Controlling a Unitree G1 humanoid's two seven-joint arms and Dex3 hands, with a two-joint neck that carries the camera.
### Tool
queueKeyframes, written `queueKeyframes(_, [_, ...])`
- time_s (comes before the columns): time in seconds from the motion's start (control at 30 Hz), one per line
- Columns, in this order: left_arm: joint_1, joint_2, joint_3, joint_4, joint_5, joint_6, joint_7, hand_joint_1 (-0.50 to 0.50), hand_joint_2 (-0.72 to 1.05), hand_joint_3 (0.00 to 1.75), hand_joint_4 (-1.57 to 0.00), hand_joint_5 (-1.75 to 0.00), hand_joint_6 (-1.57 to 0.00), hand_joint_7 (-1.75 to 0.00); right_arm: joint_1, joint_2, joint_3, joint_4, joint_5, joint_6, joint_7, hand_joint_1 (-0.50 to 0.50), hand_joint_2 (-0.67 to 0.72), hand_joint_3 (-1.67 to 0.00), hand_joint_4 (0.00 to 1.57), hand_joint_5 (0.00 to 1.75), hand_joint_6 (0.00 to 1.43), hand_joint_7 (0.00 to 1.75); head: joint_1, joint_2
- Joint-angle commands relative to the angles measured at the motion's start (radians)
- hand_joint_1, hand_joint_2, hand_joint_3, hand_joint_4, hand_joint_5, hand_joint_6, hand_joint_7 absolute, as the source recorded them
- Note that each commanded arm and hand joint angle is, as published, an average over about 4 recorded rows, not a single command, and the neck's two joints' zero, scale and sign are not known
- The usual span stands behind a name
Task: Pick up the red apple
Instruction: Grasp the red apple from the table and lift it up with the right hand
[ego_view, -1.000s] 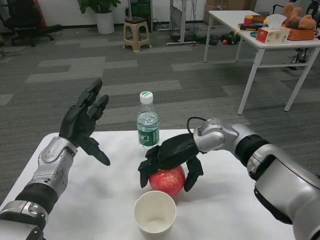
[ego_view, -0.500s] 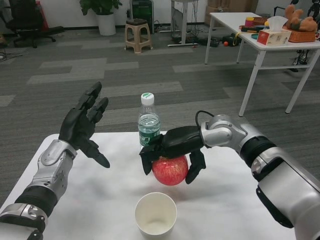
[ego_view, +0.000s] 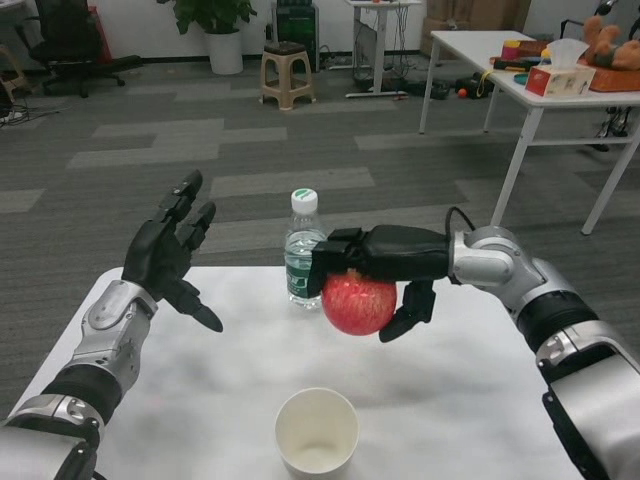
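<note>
Standing nearest, at the bottom centre of the frame, a white paper cup (ego_view: 317, 432) sits upright on the white tabletop (ego_view: 470, 400), its mouth showing. Above it, just right of centre, the right hand (ego_view: 385, 262) reaches in from the right and grips the red apple (ego_view: 358, 302) from above, fingers curled over the top and left side, thumb hanging down its right side. That apple is red with pale yellowish speckling and hangs clear of the tabletop. At the left of the frame the left hand (ego_view: 168, 250) is raised over the tabletop, fingers spread and pointing up, holding nothing. Just behind the apple, partly hidden by the right hand, a clear water bottle (ego_view: 302, 250) with a green label and white cap stands upright. Farther off, at upper right, stands another white table (ego_view: 470, 45)
</note>
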Motion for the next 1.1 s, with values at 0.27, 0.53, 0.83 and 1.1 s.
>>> queueKeyframes(0.27, [-0.052, -0.017, 0.02, 0.057, 0.002, -0.018, 0.004, -0.48, -0.46, 0.0, 0.0, -0.1, 0.0, -0.14, 0.108, 0.01, -0.279, -0.137, 0.016, 0.043, -0.004, -0.42, -0.54, -1.43, 0.63, 1.65, 0.86, 1.68, -0.005, 0.002])
queueKeyframes(0.53, [-0.062, -0.019, 0.02, 0.065, 0.005, -0.018, 0.006, -0.48, -0.46, 0.0, 0.0, -0.1, 0.0, -0.14, 0.136, 0.095, -0.49, -0.163, 0.015, 0.049, -0.009, -0.42, -0.54, -1.43, 0.63, 1.65, 0.83, 1.68, -0.026, 0.02])
queueKeyframes(0.83, [-0.076, -0.012, 0.004, 0.081, 0.008, -0.016, 0.004, -0.48, -0.46, 0.0, 0.0, -0.1, 0.0, -0.14, 0.148, 0.173, -0.62, -0.187, -0.013, 0.051, -0.016, -0.42, -0.54, -1.43, 0.6, 1.65, 0.81, 1.66, -0.06, 0.031])
queueKeyframes(1.1, [-0.084, -0.005, 0.0, 0.098, 0.006, -0.016, 0.004, -0.49, -0.46, 0.0, 0.0, -0.1, 0.0, -0.14, 0.155, 0.213, -0.729, -0.209, -0.015, 0.094, -0.039, -0.42, -0.54, -1.43, 0.61, 1.65, 0.8, 1.62, -0.067, 0.035])
